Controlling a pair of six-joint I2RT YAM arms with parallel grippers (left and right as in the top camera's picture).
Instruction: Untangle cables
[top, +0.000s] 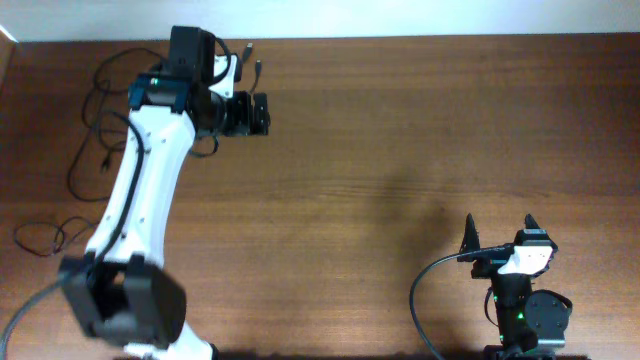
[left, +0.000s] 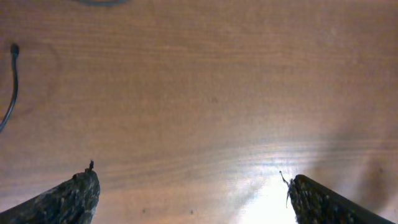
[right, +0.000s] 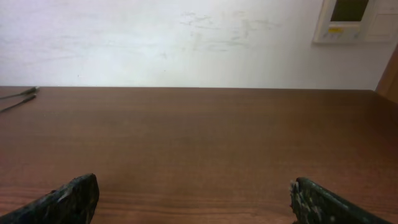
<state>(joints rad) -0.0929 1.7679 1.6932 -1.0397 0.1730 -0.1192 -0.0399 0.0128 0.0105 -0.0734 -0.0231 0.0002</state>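
Overhead: the cables (top: 92, 105) lie loose and wavy on the far-left side of the table (top: 400, 130). Loops trail toward the left edge, and two plug ends (top: 250, 58) sit near the top beside the left arm's wrist. No tight knot shows, though the arm hides part of the bunch. The left gripper (top: 260, 115) hovers just right of the cords, touching none. The right gripper (top: 500, 230) sits bottom right, well apart from them. Left wrist: jaws spread wide, nothing between, bare wood below. One cord (left: 12, 81) runs down the left edge, outside the fingers. Right wrist: jaws released and empty, facing the wall (right: 186, 43), with two cord tips far off at left. Step, judged: left arm withdrawing from the cords, back to its rest pose. The next move calls for bringing the left gripper back to rest at the bottom left, open and empty, leaving the cords where they lie.
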